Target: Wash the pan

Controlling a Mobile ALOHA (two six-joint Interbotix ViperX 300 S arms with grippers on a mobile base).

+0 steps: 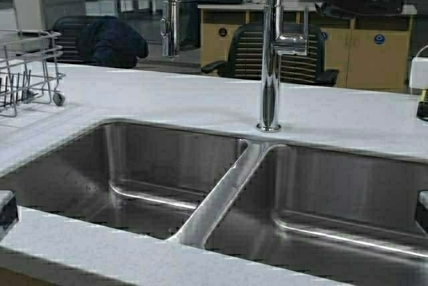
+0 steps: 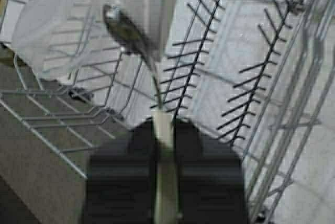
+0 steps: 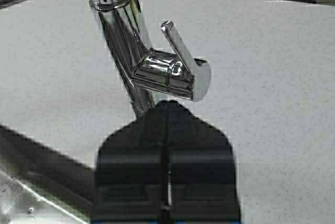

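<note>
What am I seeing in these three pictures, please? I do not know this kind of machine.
This is a robot with two arms on a wheeled base. The wide picture comes from a camera on its frame and looks down at a steel double sink with a tall faucet, set in a pale counter. A wire dish rack stands on the left.

The other two pictures come from cameras on the wrists. The left gripper is over the rack, shut on a thin cream-white strip. This is the handle of a metal spoon. The right gripper is shut, holds nothing and points at the faucet's lever.
</note>
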